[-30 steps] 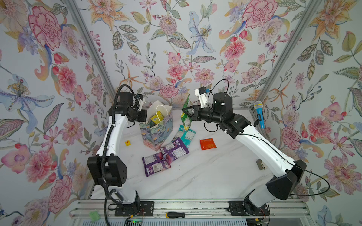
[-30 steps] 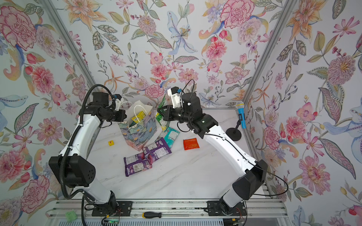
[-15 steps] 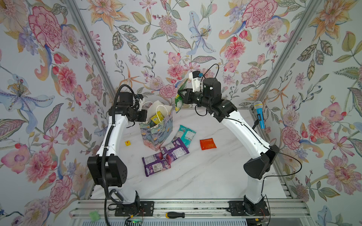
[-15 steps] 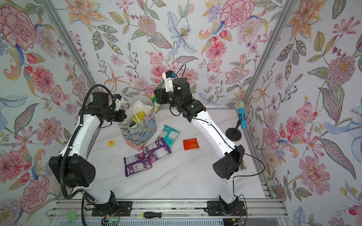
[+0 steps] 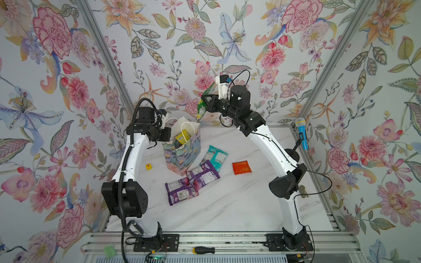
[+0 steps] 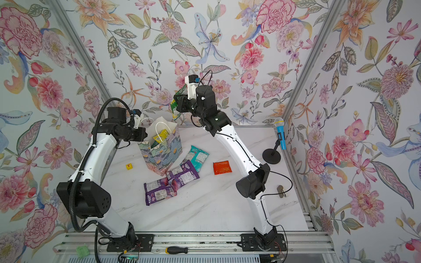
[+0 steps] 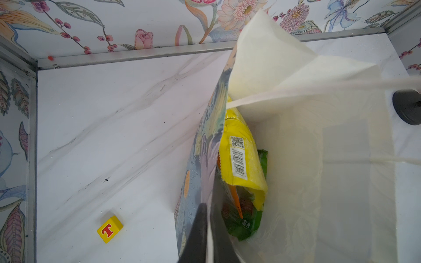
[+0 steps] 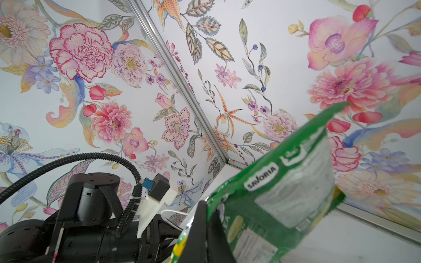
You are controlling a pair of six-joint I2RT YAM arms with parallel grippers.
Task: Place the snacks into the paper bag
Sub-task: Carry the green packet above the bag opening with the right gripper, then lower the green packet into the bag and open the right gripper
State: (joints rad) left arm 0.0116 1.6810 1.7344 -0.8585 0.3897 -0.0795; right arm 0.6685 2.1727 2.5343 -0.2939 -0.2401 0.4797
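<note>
The paper bag [image 5: 182, 152] [image 6: 159, 152] stands upright at the table's back left. My left gripper [image 5: 170, 134] [image 7: 207, 218] is shut on its near wall, one finger outside and one inside. A yellow pouch [image 7: 241, 157] and a green one [image 7: 247, 219] lie inside. My right gripper [image 5: 204, 101] [image 8: 206, 211] is shut on a green snack pouch [image 5: 201, 109] [image 8: 284, 193], held in the air behind and above the bag's mouth. On the table lie a teal pouch [image 5: 215, 157], two purple pouches [image 5: 202, 174] [image 5: 181, 193] and an orange-red packet [image 5: 242, 167].
A yellow cube with a red T [image 5: 148, 166] [image 7: 110, 228] lies left of the bag. A blue toy microphone [image 5: 301, 134] on a black stand is at the back right wall. A screwdriver [image 5: 203, 250] rests on the front rail.
My right arm has raised the green pouch and carried it left and back, from beside the bag to above its far edge. The left gripper and the bag have stayed put.
</note>
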